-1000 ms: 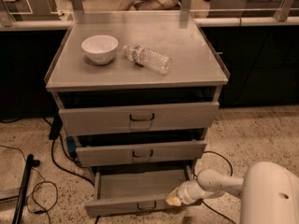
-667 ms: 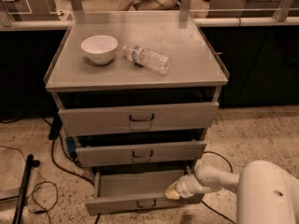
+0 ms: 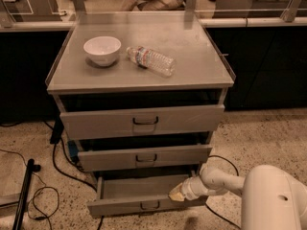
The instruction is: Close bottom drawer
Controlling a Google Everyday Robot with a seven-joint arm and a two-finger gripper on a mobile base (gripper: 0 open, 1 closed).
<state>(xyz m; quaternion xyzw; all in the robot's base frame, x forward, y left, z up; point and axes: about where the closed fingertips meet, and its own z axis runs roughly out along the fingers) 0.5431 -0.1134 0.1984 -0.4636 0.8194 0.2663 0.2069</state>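
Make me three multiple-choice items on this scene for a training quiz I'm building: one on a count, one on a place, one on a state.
1. How many things lie on the cabinet top?
A. two
B. one
C. four

2. Where is the claw?
A. resting on the cabinet top
B. at the right side of the bottom drawer
C. high above the cabinet top

3. The bottom drawer is:
A. shut flush
B. lifted out onto the floor
C. pulled out

Key:
1 A: a white bowl and a plastic bottle on its side.
2 B: the claw sits low, by the tray's right front corner.
3 C: the inside of its tray is exposed.
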